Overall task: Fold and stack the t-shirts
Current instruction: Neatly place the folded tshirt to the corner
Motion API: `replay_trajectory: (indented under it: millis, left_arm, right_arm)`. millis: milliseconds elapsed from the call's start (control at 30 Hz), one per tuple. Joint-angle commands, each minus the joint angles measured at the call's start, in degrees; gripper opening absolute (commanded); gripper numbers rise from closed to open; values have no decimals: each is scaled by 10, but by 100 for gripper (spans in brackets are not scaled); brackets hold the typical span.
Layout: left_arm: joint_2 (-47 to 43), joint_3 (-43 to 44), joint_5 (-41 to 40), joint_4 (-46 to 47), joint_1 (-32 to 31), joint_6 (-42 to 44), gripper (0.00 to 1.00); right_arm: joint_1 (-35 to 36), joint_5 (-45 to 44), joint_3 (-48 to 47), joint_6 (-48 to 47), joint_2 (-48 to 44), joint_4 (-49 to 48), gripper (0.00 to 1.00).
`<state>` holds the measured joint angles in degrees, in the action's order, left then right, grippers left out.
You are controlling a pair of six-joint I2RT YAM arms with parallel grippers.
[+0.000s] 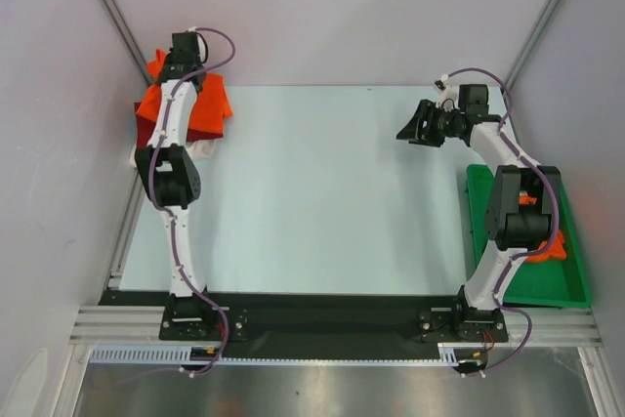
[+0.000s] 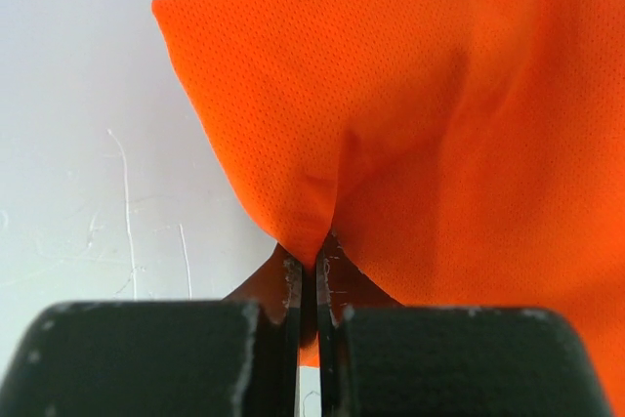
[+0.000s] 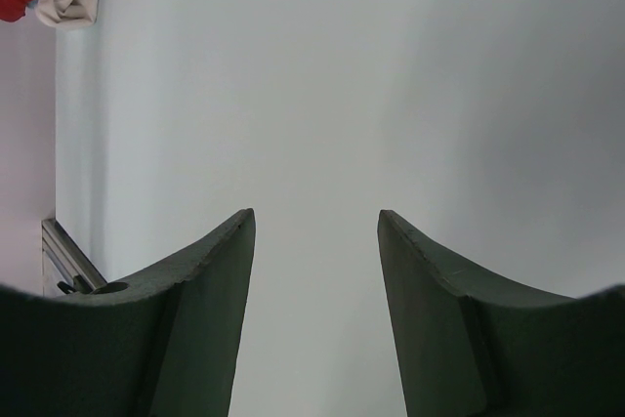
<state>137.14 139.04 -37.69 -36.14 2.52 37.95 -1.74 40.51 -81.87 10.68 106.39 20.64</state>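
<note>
- Cloth shows in two places from above. An orange t-shirt [image 1: 210, 109] lies rumpled on a small pile at the far left corner of the table [image 1: 322, 192], with the left arm [image 1: 168, 134] stretched out over it. The green bin [image 1: 562, 290] sits at the right edge beside the right arm's base. It holds a bunch of orange cloth [image 1: 554, 246], partly hidden by the arm and probably another shirt to fold. The right gripper [image 1: 415, 129] hangs over the far right of the table, well apart from any cloth.
- From the left wrist, the left gripper [image 2: 308, 275] has its fingers pressed together on a small peak of the orange t-shirt, and the fabric tents away from the pinch. The fine mesh knit looks thin, light and limp. It will likely sag and slide rather than hold a shape, so a hem corner or shoulder seam should give a surer hold than the middle of a panel.
- From the right wrist, the right gripper's fingers stand wide apart with only bare table between them. In the upper left corner the pile shows orange over a dark red t-shirt [image 3: 20, 7] and a white t-shirt [image 3: 70, 7], both apparently folded.
</note>
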Motion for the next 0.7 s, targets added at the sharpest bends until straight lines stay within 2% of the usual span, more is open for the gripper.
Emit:
replay_trajectory:
  millis: [0,600,667]
  left_arm:
    - [6,1,-33,32,13,25,0]
    - [44,-10,-60,58,45,47,0]
    - [45,-10,-63,67,44,52,23]
  right_arm:
    - [-4,7,0,6,-19,-20,59]
    - [-3,-3,1,4,-15,-20,60]
    - [-3,-5,-1,4,-14,-20,60]
